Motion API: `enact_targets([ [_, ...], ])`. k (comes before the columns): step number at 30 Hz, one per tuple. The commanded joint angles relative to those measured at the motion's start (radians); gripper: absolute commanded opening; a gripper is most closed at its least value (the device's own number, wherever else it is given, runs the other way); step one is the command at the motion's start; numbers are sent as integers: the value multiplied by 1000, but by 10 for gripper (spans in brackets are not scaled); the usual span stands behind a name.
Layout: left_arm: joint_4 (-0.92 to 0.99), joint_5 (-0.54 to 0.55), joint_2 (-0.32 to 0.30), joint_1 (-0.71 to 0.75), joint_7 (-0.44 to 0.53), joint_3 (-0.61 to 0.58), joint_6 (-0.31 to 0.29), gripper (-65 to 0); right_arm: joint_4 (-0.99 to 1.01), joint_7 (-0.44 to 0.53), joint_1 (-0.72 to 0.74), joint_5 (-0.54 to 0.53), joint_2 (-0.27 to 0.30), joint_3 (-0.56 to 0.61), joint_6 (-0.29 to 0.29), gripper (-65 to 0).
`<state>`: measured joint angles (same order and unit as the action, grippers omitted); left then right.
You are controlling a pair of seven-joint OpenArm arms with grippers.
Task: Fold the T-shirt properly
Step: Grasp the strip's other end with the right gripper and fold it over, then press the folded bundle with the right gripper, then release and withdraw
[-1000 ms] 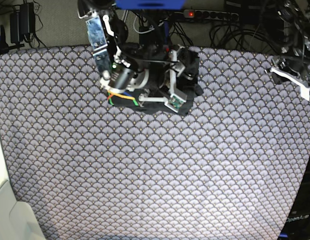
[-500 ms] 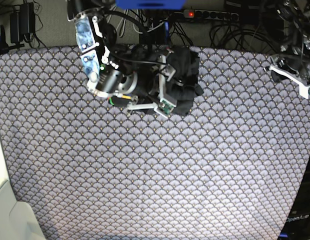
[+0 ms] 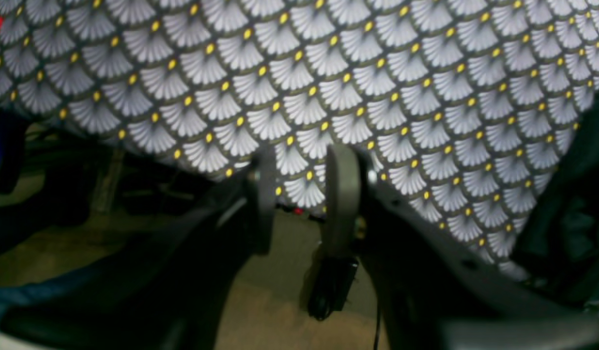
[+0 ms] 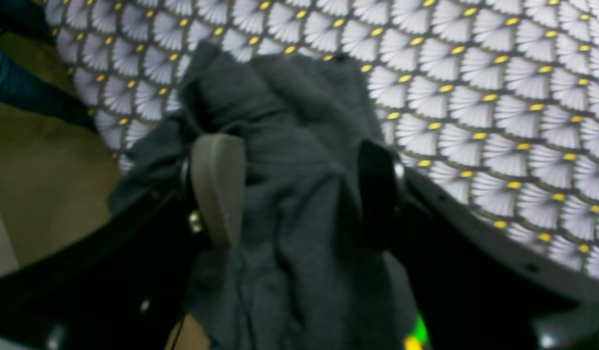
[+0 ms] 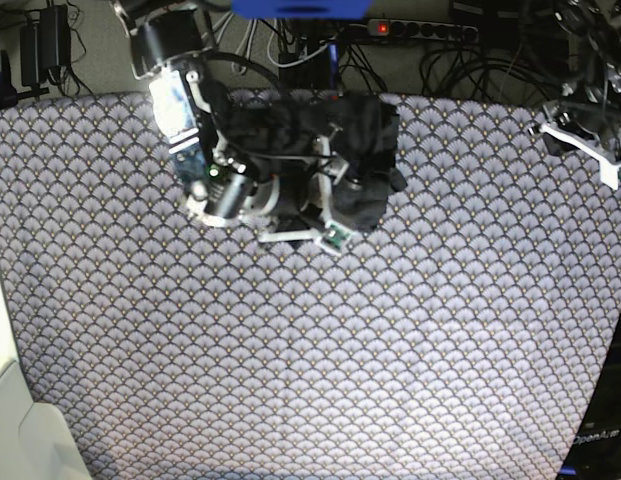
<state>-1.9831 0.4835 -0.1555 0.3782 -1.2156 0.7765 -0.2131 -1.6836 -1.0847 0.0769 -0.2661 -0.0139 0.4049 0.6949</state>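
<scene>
A: Start at the near edge of the tablecloth (image 5: 320,380). What lies there?

B: Only the scallop pattern. A pale shape pokes in at the near left corner beyond the cloth, cut off by the frame, and I cannot tell what it is.

A: And further back?

B: The T-shirt (image 5: 355,165) sits bunched near the far edge of the tablecloth, about the middle of that edge. In the base view it is a dark lump; no sleeve or hem can be made out, and its left part is hidden behind the right arm.

A: What is the right gripper (image 4: 299,189) doing?

B: In its wrist view the fingers (image 4: 217,187) stand wide apart, with a ridge of grey fabric running up between them. The cloth fills the gap loosely. Whether either finger presses on it is blurred, so I read it as released, not clamped.

A: The left gripper (image 3: 304,194)?

B: It hangs over the far right corner of the tablecloth, well apart from the T-shirt. Its fingers show a narrow gap with nothing between them, only pattern and floor behind. In the base view it is partly cut off among cables (image 5: 490,55) beyond the cloth's far edge
</scene>
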Motion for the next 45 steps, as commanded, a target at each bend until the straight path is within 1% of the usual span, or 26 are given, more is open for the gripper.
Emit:
enact_targets([
  [1, -14, 8, -13, -3, 16, 4, 1, -474, -13, 22, 14, -20, -10, 24, 3, -269],
  [6, -14, 8, -13, -5, 16, 4, 1, -474, 26, 24, -1, -20, -10, 75, 3, -269],
  [24, -14, 8, -5, -3, 16, 4, 1, -475, 49, 27, 28, -20, -14, 79, 3, -269],
  [28, -14, 8, -3, -6, 12, 4, 1, -475, 64, 74, 41, -20, -14, 81, 3, -269],
  [31, -14, 8, -3, -6, 12, 4, 1, -475, 95, 80, 48, -20, -16, 81, 3, -271],
  [33, -14, 8, -3, -6, 13, 4, 1, -475, 121, 80, 60, -20, -30, 81, 3, -281],
  [35, -14, 8, -3, -5, 13, 4, 1, -475, 145, 80, 68, -20, -34, 81, 3, -319],
  [38, -14, 8, -3, -6, 12, 4, 1, -476, 176, 84, 82, -20, -37, 81, 3, -423],
  [41, -14, 8, -5, -6, 12, 4, 1, -476, 187, 108, 91, -20, -45, 82, 3, -568],
  [43, -14, 8, -5, -9, 12, 4, 1, -476, 187, 110, 102, -20, -44, 82, 3, -650],
  [45, -14, 8, -5, -11, 12, 4, 1, -476, 187, 108, 114, -19, -44, 82, 3, -650],
])
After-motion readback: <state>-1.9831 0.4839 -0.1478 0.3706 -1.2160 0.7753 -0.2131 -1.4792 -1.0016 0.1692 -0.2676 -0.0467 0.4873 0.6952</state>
